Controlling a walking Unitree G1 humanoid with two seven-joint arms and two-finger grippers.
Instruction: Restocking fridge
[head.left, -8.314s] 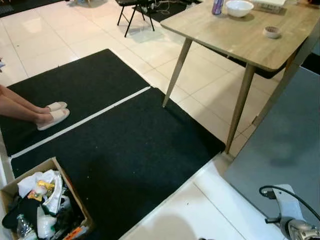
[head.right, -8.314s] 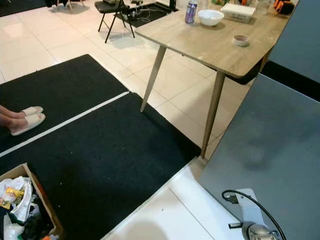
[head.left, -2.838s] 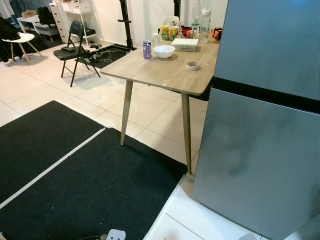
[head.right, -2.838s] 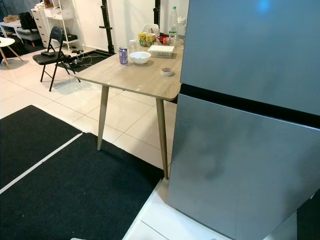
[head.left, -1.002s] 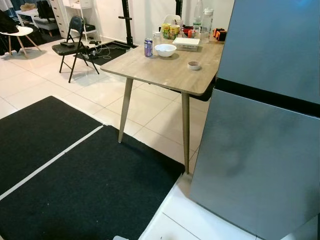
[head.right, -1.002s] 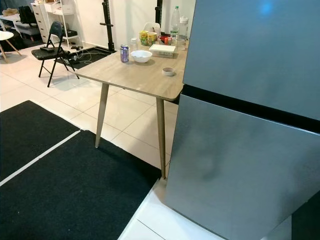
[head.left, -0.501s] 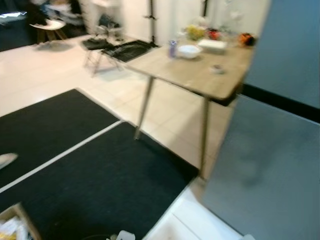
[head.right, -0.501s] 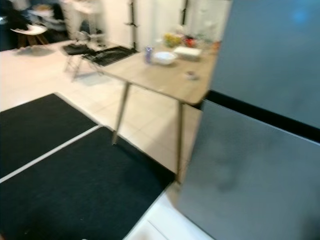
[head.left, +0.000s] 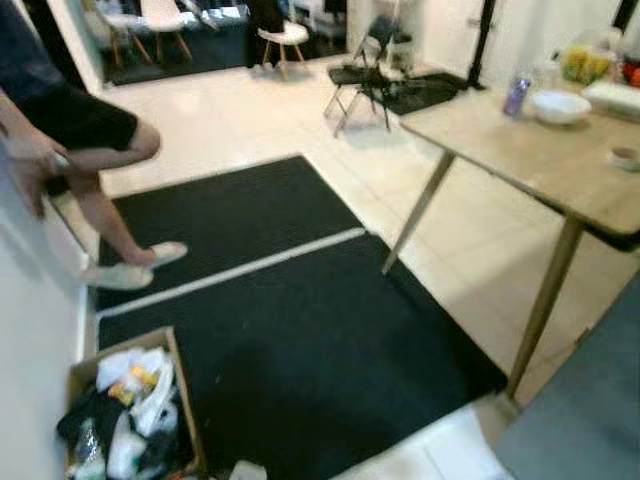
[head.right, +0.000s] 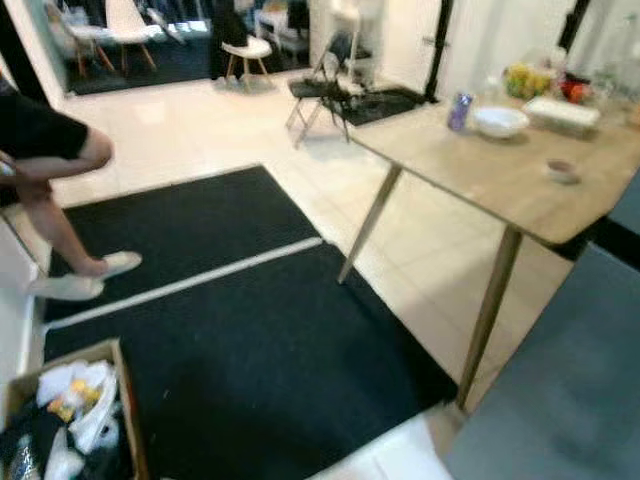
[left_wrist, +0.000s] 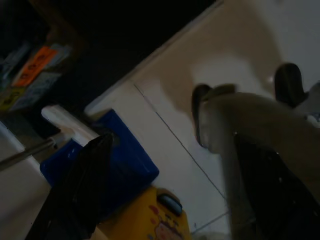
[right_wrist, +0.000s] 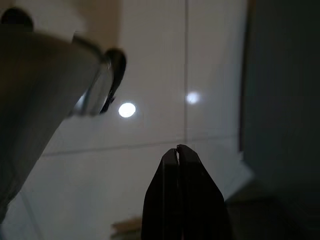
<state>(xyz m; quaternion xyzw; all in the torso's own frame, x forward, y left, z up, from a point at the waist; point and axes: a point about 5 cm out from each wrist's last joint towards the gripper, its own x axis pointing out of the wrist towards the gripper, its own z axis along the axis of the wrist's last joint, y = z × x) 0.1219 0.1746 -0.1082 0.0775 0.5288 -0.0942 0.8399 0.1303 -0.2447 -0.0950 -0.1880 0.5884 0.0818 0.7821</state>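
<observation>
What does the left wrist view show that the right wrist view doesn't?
Left wrist view: the left gripper with its jaws spread wide, hanging over a blue box, a yellow object and the edge of the black mat.

Right wrist view: the right gripper with its jaws pressed together and empty, beside a dark grey panel, with two ceiling-light reflections on the floor.

Both: dim lighting, the white tiled floor below, and part of the robot's own leg.
</observation>
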